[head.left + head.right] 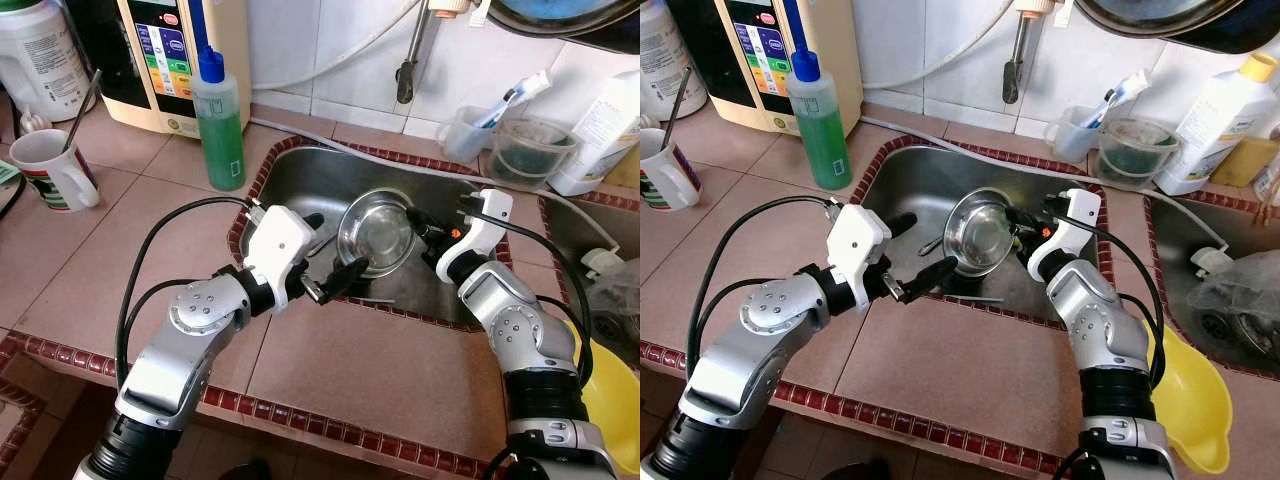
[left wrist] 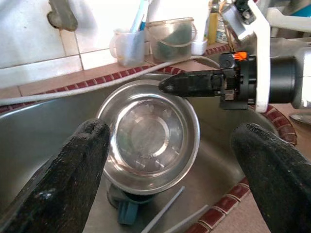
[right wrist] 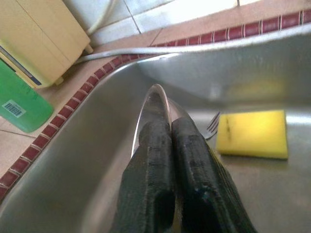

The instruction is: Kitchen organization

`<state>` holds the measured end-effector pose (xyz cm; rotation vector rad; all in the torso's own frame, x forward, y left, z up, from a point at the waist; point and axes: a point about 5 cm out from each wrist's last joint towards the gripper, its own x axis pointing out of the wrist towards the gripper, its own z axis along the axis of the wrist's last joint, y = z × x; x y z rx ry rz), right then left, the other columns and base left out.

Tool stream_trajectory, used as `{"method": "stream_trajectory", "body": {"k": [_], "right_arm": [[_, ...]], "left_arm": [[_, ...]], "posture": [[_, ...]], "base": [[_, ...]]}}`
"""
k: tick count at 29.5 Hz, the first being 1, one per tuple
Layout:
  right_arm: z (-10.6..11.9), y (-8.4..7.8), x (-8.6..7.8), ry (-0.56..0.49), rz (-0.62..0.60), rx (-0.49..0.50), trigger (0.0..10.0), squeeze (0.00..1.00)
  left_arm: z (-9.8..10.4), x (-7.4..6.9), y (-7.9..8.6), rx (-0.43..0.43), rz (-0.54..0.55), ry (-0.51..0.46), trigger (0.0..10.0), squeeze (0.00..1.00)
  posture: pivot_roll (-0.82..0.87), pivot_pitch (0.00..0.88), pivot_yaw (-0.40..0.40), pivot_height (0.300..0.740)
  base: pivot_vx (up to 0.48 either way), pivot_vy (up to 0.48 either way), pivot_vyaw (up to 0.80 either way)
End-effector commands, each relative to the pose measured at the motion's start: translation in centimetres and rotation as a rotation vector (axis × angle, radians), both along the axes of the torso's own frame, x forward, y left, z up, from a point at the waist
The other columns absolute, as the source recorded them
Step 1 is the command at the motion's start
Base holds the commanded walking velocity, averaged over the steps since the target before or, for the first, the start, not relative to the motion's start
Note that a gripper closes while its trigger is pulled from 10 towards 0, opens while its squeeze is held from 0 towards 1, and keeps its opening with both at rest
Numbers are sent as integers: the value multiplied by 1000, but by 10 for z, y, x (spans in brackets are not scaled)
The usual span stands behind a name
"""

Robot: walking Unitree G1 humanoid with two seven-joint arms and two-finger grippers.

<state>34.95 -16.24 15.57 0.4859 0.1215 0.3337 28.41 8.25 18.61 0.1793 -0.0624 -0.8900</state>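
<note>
The right gripper (image 1: 415, 218), jaws pinching the rim, is tilting the bowl (image 1: 375, 233) in the sink (image 1: 300, 180); the left gripper (image 1: 330, 250), jaws spread, is hovering beside it.

**Kitchen Surroundings**

The counter (image 1: 130, 250) is laid with pinkish-brown tiles and edged in dark red trim (image 1: 330, 430). A steel sink (image 1: 300, 185) is recessed into it, with a second basin (image 1: 1200, 270) to the right. The wall (image 1: 330, 50) behind is white tile. Lighting is bright and even, with glare on the steel.
</note>
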Motion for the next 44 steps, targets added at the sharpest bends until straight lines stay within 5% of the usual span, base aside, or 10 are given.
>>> {"method": "stream_trajectory", "body": {"k": [1,11,20,24,30,37,38,40,41,44], "right_arm": [[4,-6,1,-7,-15,25,10000,1000],[10,-4,2,-35,-10,38,10000,1000],[29,-1,2,-160,-12,50,10000,1000],[39,1,0,-234,-27,17,10000,1000],[57,6,-11,-440,-124,-173,10000,1000],[54,6,-16,-480,-220,-263,10000,1000],[55,7,-18,-496,-232,-278,10000,565],[54,8,-19,-500,-233,-277,10000,565],[54,7,-19,-507,-249,-297,10000,0],[55,7,-20,-520,-257,-319,10000,0]], "left_arm": [[-1,-5,-4,9,-29,3,10000,0],[-1,-4,-3,13,-25,8,10000,0],[1,1,1,14,9,-18,10000,0],[4,7,5,11,62,-55,10000,0],[16,27,21,-91,243,-111,10000,0],[14,32,27,-185,286,-80,10000,0],[13,32,28,-189,291,-84,10000,0],[12,33,29,-195,296,-85,10000,0],[13,34,31,-211,305,-81,10000,0],[15,36,34,-231,312,-91,10000,0]], "posture": [[20,154,-78,740],[23,149,-75,740],[26,137,-74,740],[26,119,-73,740],[18,61,-64,740],[2,36,-63,740],[-1,34,-64,740],[-1,34,-64,740],[-5,30,-67,740],[-6,26,-69,740]], "base": [[0,0,0],[0,0,0],[0,0,0],[0,0,0],[0,0,0],[0,0,0],[0,0,0],[0,0,0],[0,0,0],[0,-102,0]]}}
